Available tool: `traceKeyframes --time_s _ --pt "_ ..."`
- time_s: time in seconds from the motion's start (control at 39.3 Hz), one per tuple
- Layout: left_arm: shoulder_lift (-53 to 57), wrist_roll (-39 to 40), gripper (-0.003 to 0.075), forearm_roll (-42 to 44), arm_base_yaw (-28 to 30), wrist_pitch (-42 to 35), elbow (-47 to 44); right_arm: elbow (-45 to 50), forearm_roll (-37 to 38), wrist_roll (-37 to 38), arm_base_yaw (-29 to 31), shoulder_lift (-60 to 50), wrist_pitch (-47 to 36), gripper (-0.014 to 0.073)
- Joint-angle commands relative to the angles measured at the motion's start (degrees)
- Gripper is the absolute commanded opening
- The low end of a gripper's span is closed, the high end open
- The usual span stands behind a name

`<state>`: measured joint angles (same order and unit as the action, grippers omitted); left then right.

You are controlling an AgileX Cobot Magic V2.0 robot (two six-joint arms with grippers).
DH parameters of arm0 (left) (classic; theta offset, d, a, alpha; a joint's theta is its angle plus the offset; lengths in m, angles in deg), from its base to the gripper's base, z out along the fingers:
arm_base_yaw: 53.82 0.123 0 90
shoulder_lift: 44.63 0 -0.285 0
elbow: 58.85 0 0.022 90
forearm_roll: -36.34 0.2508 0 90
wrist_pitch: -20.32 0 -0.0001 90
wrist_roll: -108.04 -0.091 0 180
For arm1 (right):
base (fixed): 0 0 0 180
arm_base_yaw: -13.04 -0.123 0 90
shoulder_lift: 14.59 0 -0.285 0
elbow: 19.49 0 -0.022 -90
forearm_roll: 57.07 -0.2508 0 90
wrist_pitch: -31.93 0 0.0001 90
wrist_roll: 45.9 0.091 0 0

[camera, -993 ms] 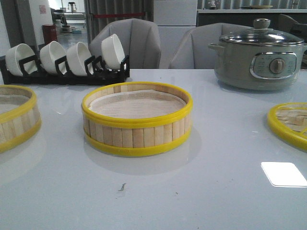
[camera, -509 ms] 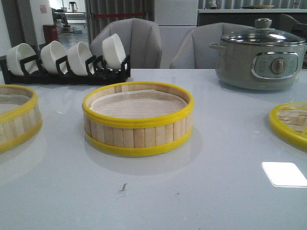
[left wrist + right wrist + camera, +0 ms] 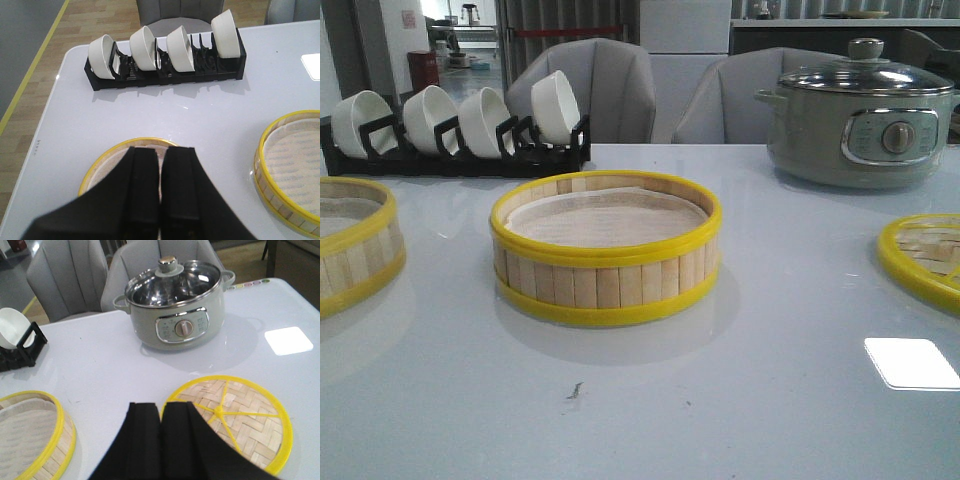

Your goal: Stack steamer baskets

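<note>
A steamer basket (image 3: 606, 250) with pale slats, yellow rims and a white liner stands mid-table; it also shows in the left wrist view (image 3: 290, 170) and the right wrist view (image 3: 35, 440). A second basket (image 3: 350, 240) sits at the left edge and shows in the left wrist view (image 3: 107, 160) under my left gripper (image 3: 161, 150), which is slightly open and empty above it. The woven lid (image 3: 925, 255) lies at the right edge. My right gripper (image 3: 162, 405) is shut and empty above the table beside the lid (image 3: 240, 420). Neither gripper shows in the front view.
A black rack (image 3: 460, 155) of white bowls (image 3: 430, 118) stands at the back left, also in the left wrist view (image 3: 165, 75). A grey-green electric pot (image 3: 865, 120) with glass lid stands at the back right, also in the right wrist view (image 3: 175, 310). Grey chairs stand behind the table.
</note>
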<state>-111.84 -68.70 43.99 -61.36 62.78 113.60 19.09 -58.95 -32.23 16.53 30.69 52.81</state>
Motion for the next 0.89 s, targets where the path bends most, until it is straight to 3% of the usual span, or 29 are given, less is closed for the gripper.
traceKeyframes --time_s 0.0,0.64,0.74,0.87 --pt "0.7 0.2 0.0109 0.3 -0.3 -3.7 1.9 -3.5 0.8 0.0 -0.1 4.1 -4.8 0.0068" --pt "0.7 0.2 0.0109 -0.4 -0.3 -1.4 1.9 -3.4 0.3 0.0 -0.1 5.2 -20.4 0.0073" --pt "0.7 0.2 0.0109 -3.1 -0.3 -1.4 1.9 -3.4 0.2 0.0 -0.1 5.6 -18.6 0.0142" --pt "0.7 0.2 0.0109 -4.7 -0.3 -1.4 1.9 -3.4 0.2 0.0 -0.1 6.6 -15.7 0.0379"
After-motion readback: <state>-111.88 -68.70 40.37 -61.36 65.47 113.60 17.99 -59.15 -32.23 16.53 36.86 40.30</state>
